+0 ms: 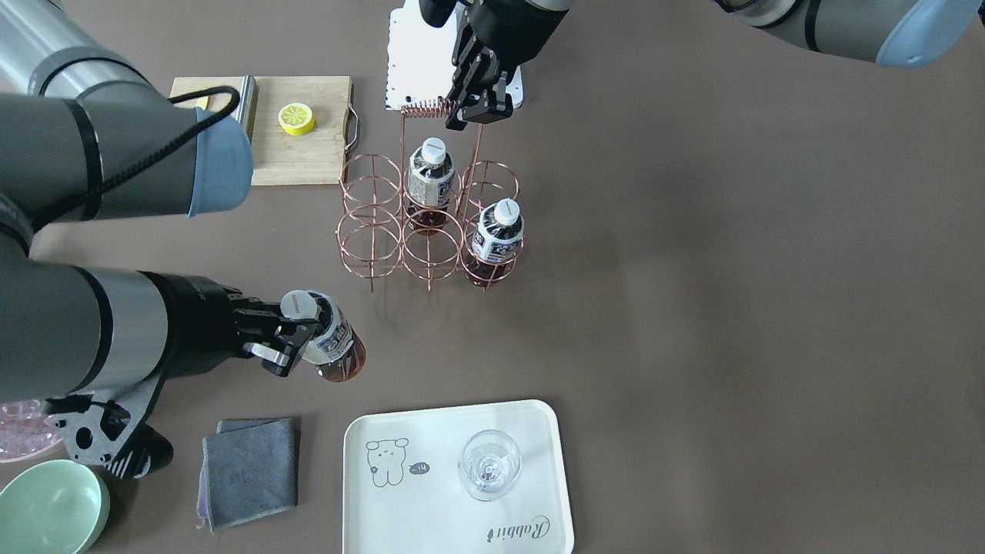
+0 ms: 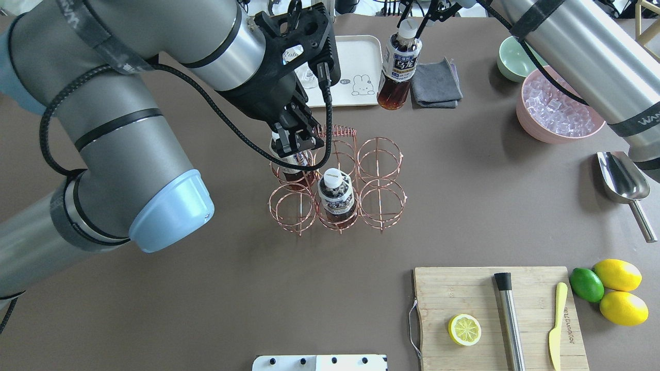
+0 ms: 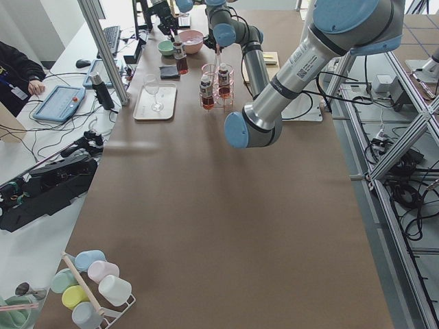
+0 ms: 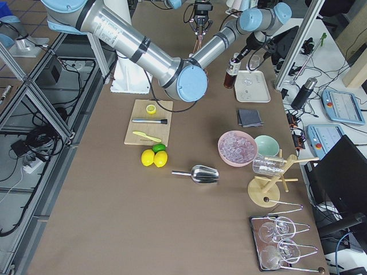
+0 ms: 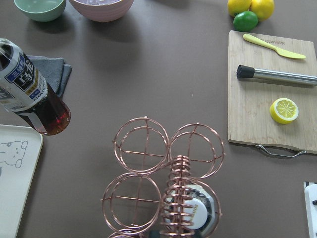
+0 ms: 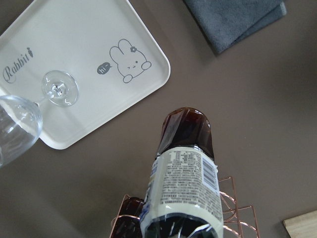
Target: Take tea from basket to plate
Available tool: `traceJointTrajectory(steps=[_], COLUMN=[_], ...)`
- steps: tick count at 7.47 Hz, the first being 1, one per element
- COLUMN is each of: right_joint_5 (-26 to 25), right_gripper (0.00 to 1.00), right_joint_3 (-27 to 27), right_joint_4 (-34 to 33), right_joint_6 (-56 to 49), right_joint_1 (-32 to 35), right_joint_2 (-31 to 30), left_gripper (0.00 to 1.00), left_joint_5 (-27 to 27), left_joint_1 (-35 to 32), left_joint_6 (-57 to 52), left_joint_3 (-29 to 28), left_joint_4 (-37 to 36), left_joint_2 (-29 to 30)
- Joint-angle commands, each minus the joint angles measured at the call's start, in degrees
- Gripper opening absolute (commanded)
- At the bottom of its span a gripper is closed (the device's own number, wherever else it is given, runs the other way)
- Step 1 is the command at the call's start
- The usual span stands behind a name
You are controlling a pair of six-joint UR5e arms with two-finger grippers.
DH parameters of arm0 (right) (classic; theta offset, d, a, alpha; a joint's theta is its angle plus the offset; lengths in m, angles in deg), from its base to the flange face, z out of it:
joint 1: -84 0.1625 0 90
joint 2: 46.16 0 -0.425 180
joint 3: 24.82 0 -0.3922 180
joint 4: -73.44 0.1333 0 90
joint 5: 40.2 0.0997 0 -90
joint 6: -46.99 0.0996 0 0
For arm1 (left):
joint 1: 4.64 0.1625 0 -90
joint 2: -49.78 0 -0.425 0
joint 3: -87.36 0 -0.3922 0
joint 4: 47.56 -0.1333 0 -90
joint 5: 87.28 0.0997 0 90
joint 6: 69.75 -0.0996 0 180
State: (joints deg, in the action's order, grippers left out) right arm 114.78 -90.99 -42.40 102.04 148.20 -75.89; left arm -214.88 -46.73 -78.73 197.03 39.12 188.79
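**Holding tea just short of the plate**

Right pincer (image 1: 302, 346) is clenched on the roughly upright tea (image 1: 340, 352), above the tabletop and clear of the basket (image 1: 402, 231). The plate (image 1: 431, 431) lies just beyond, toward the robot's left. Left pincer (image 1: 477, 108) clamps the basket's handle

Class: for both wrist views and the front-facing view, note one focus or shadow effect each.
Right wrist view: the tea bottle is soft at its near end; left wrist view: the basket handle blurs near the lens; front-facing view: table shadows are faint, diffuse.
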Motion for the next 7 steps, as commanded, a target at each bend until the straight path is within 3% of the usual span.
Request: traceJointTrajectory(steps=[1, 3, 7], right_joint_5=[1.0, 0.8, -4.9], right_gripper=[0.00, 0.00, 0.00], right_joint_3=[13.5, 21.0, 25.4], right_joint_4=[16.0, 21.6, 25.7], right_joint_6=[0.0, -0.2, -0.3], right_joint_1=[-1.0, -1.8, -4.5], right_joint_2=[0.8, 4.4, 9.3], left_gripper=[0.00, 0.00, 0.00], left_joint_5=[-0.2, -3.0, -11.0], left_joint_1=[-2.1, -8.4, -21.2], left_joint_6=[-0.1, -0.5, -3.9], left_joint_3=[1.8, 2.7, 4.5], left_joint_4=[0.0, 0.0, 0.7], left_joint_2=[-1.3, -3.9, -13.1])
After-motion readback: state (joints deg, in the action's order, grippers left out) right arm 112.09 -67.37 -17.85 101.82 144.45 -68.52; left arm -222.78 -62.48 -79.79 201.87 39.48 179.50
